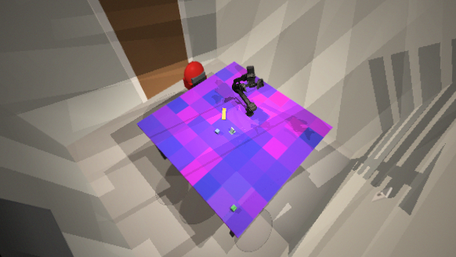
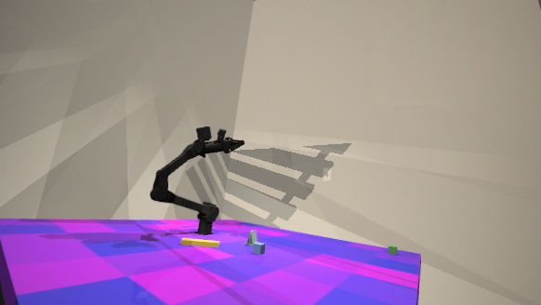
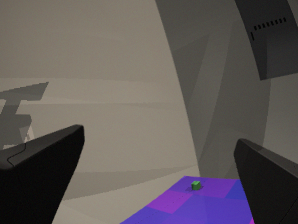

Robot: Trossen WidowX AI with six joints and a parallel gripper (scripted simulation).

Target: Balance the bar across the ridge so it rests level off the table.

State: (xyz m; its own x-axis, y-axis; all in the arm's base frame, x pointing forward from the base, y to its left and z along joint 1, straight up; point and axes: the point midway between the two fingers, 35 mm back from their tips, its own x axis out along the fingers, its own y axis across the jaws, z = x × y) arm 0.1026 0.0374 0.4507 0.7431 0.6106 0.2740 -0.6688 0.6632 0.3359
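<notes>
Our end effector [image 1: 250,113] [image 2: 243,142] [image 3: 162,141] is spread wide w/ nothing btwn the fingers, up above the tabletop [image 1: 243,153] [image 2: 153,265] [image 3: 175,202]. We see the yellow bar [image 1: 224,114] [image 2: 200,243] lying flat on it, apart from the grey ridge [image 1: 232,131] [image 2: 252,238]; blue cube [image 1: 217,131] [image 2: 258,248] sits nr the ridge.

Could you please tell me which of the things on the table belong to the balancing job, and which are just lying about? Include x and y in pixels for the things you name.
For the job:
- long yellow bar [image 1: 224,114] [image 2: 200,243]
- small pale grey ridge with sloping sides [image 1: 232,131] [image 2: 252,238]
- black gripper [image 1: 249,114] [image 2: 241,142] [image 3: 162,141]

Just lying about:
- small light blue cube [image 1: 217,132] [image 2: 258,248]
- small green cube [image 1: 233,208] [image 2: 392,250] [image 3: 196,186]
</notes>
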